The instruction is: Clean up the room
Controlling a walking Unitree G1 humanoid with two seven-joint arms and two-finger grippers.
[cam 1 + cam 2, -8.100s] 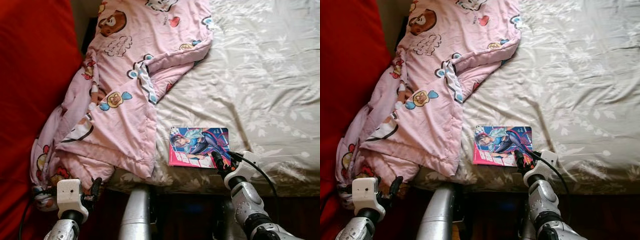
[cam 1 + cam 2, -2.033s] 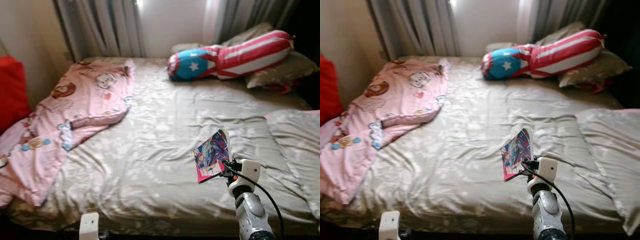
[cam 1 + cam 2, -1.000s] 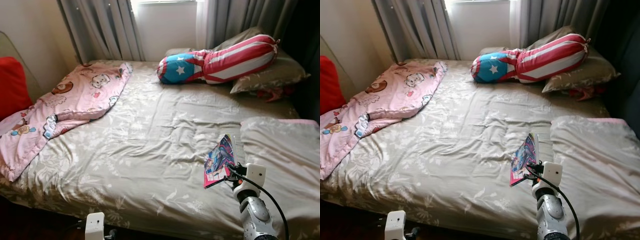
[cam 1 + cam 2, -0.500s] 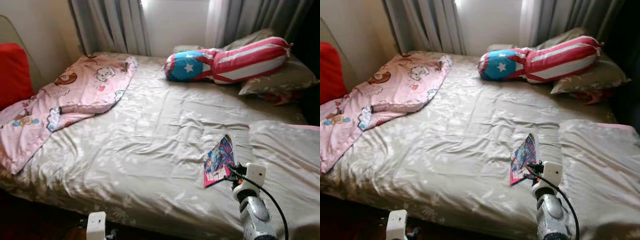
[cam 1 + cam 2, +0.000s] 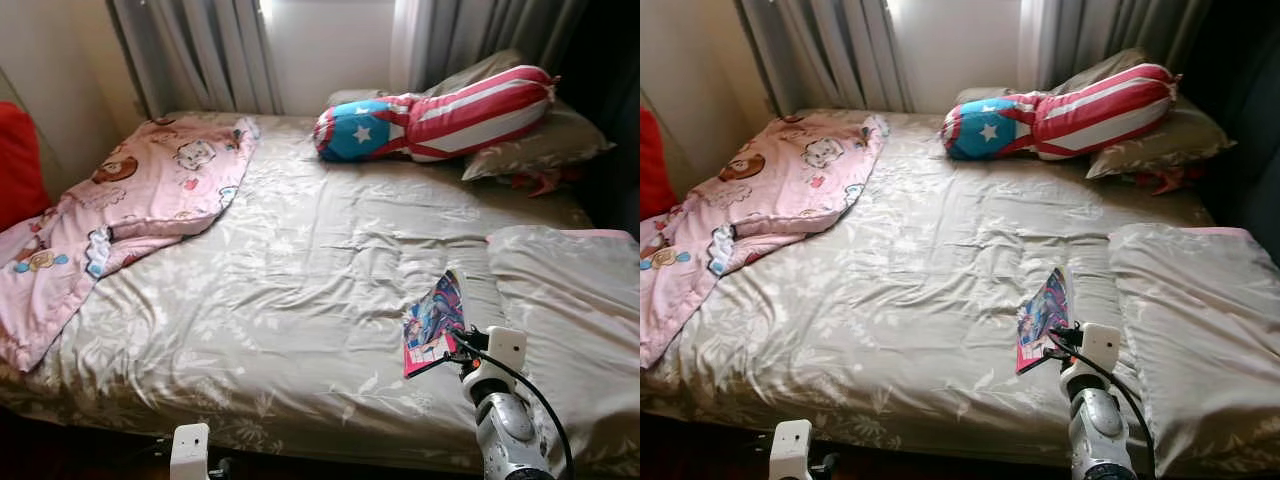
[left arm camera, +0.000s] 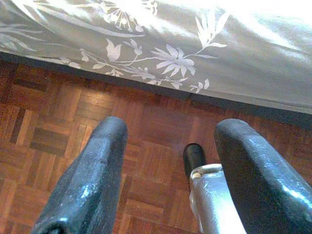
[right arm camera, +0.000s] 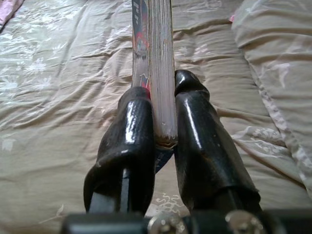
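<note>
A thin comic book (image 5: 434,323) with a colourful illustrated cover is clamped between the two black fingers (image 7: 132,141) of the right gripper (image 7: 162,139) and is held on edge above the near right part of the bed (image 5: 300,290); in the right wrist view only its spine and page edges are seen, and the cover drawing in the head views shows a figure in blue and pink. The left gripper (image 6: 170,180) hangs low beside the near edge of the bed, its fingers spread wide with nothing between them, above a parquet floor (image 6: 63,126); most of that arm is cut off at the bottom of the head views. A pink cartoon-printed blanket (image 5: 120,210) is draped over the far left corner and spills off the left side. A star-and-stripe bolster (image 5: 440,110) lies against grey pillows (image 5: 540,145) at the far end, below curtains (image 5: 200,50). A folded grey duvet (image 5: 565,300) on the right is partly cut off by the frame.
</note>
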